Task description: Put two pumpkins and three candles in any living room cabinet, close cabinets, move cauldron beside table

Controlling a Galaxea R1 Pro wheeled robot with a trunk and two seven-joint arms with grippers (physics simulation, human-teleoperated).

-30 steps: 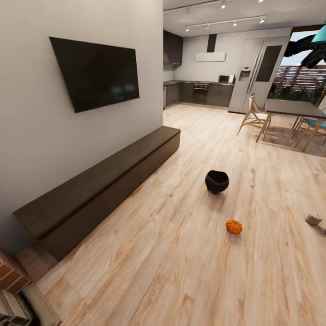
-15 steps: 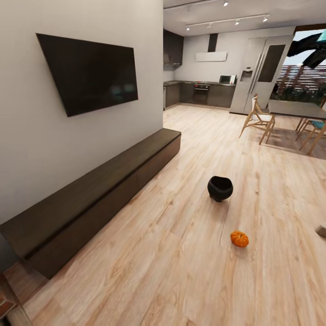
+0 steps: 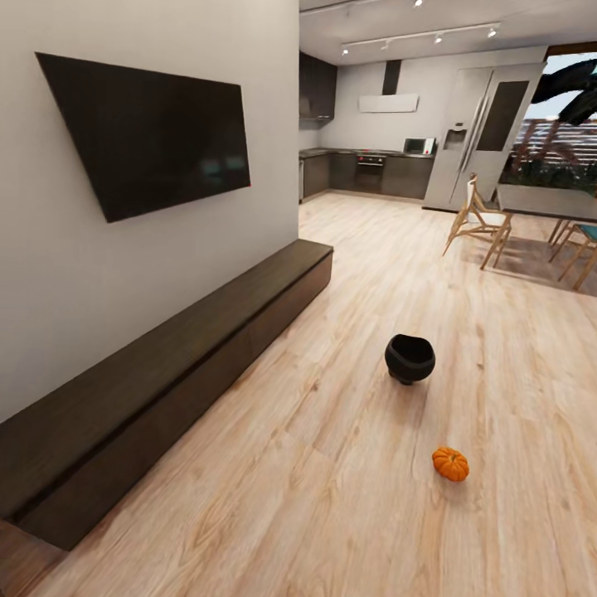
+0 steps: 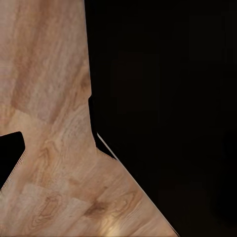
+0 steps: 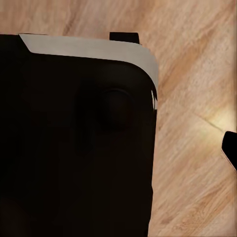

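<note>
The head view moves forward, dropping a candle off its right edge while cauldron point(image 3: 410, 358), pumpkin point(image 3: 450, 463) and shut cabinet point(image 3: 166, 377) remain on the floor (jaws' state unreadable).

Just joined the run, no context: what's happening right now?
Nothing is being handled at this moment. The head view looks across a living room with a wood floor. The long dark cabinet under the wall TV has all its fronts shut. The black cauldron stands upright on the open floor, apart from the dining table far behind it. One pumpkin lies on the floor nearer the camera than the cauldron. The wrist views show dark robot parts over floor, so I cannot tell the state of either hand.
</note>
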